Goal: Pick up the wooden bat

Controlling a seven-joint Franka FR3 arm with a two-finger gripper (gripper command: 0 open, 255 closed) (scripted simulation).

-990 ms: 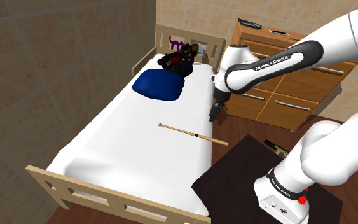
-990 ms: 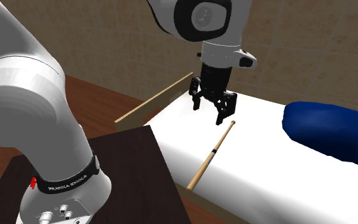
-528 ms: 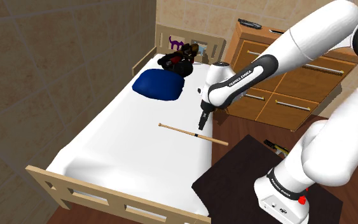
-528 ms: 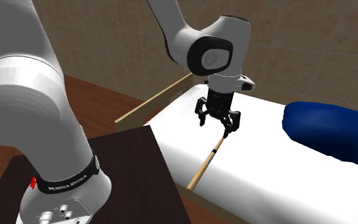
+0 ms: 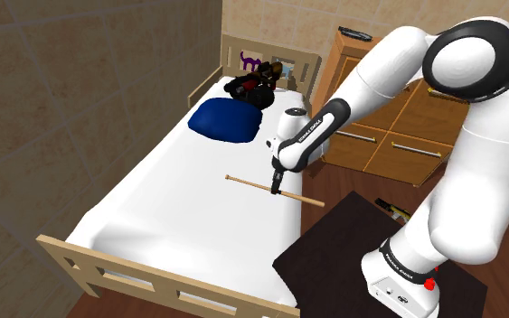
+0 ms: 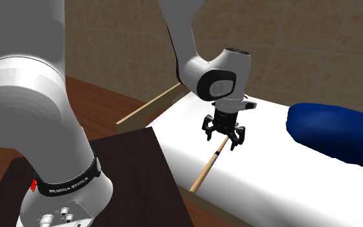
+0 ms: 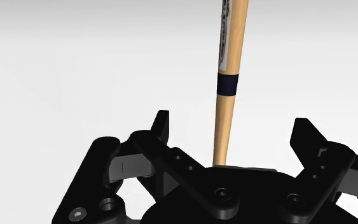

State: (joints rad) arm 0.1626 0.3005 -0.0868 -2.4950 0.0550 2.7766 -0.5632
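One slim wooden bat lies on the bed: rigid, probably light, smooth. The gripper stands wide open astride its banded shaft, holding nothing; clamp across there.

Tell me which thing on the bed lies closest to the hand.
The wooden bat, directly under the open hand; the blue pillow and black object lie away by the headboard.

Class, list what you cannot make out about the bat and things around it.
Bat: far end hidden behind the gripper, second exterior view.
Wrist view: bat cut off by the edge and hidden under the gripper.
Dark thing by the pillow, shoulder view: too small to name.
Pillow: cut by second exterior view's right edge.
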